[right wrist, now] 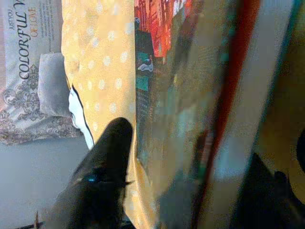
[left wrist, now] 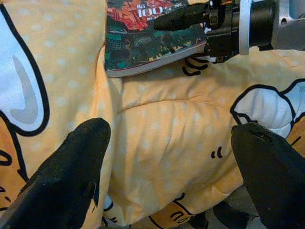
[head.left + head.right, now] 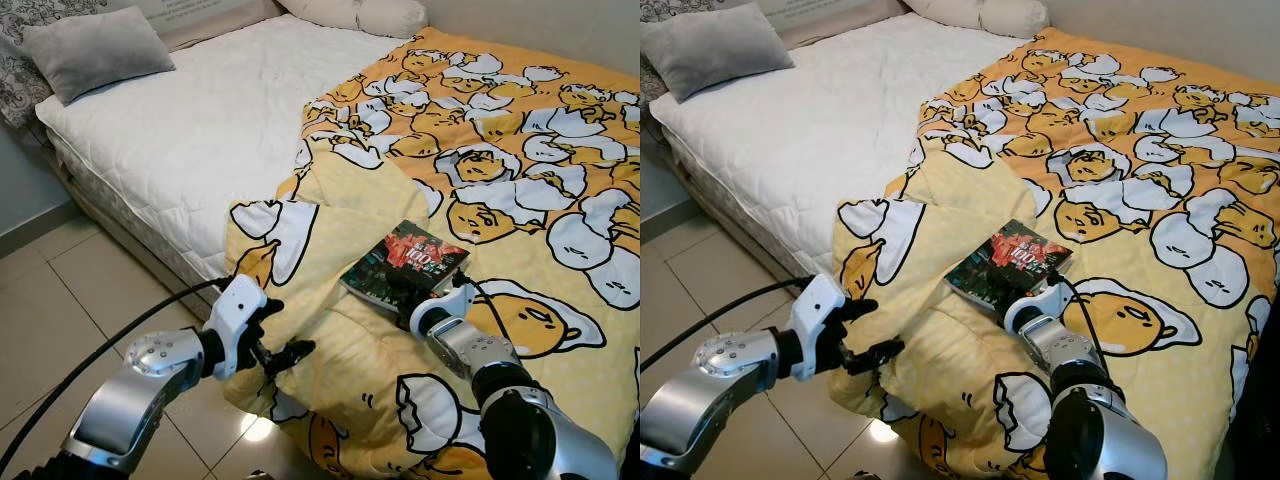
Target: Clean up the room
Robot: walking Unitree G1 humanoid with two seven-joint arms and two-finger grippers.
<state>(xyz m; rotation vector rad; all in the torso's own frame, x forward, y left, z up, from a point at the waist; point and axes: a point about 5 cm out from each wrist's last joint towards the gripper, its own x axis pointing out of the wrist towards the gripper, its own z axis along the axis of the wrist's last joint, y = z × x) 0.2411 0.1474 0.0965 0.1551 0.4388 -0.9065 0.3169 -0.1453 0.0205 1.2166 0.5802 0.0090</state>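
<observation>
Book (image 3: 404,264) lies flat on yellow egg-print quilt (image 3: 520,170), on folded-back corner near bed's foot edge. Right gripper (image 3: 418,296) at book's near edge, fingers spread, one above cover, one underneath; nothing clamped yet. Left gripper (image 3: 283,352) open, hovering at quilt's hanging fold, holding nothing. Risk: soft quilt yields under push, book slides away or pages splay instead of seating between fingers; lower finger may snag fabric.
</observation>
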